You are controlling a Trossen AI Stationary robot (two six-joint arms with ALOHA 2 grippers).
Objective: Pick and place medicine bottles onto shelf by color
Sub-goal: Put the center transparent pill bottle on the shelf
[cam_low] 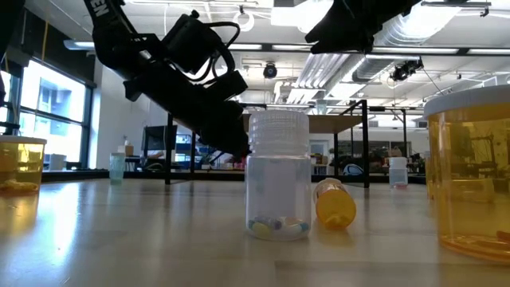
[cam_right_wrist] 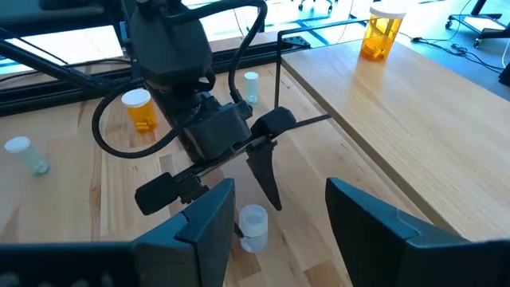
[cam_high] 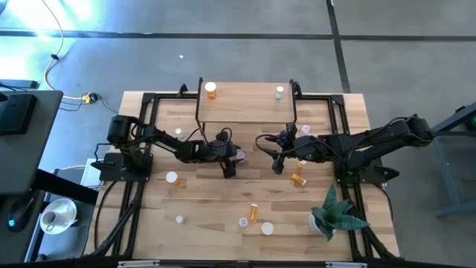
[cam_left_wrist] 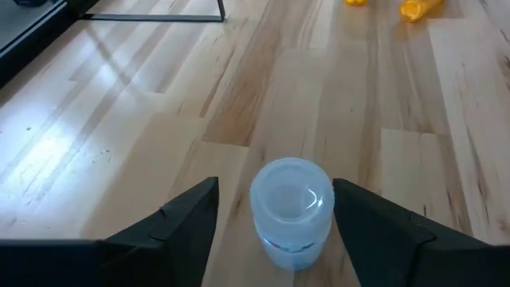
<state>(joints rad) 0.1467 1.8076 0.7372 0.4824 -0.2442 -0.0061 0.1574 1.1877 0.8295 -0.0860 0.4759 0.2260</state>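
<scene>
Left wrist view shows the left gripper [cam_left_wrist: 275, 231] with fingers spread wide around an upright clear vial [cam_left_wrist: 292, 211] on the table [cam_left_wrist: 119, 119], not touching it. Facing it, the right gripper [cam_high: 278, 165] hovers spread, empty, just before the shelf [cam_high: 245, 104].

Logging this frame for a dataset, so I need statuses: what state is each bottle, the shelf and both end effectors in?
Left end effector: open, straddling a bottle.
Clear bottle: upright, capped, ungripped.
Right end effector: open, hovering nearby.
Shelf: holds two bottles.
Orange bottle on shelf: upright.
Pale bottle on shelf: upright.
Orange bottle beside right arm: lying down.
</scene>
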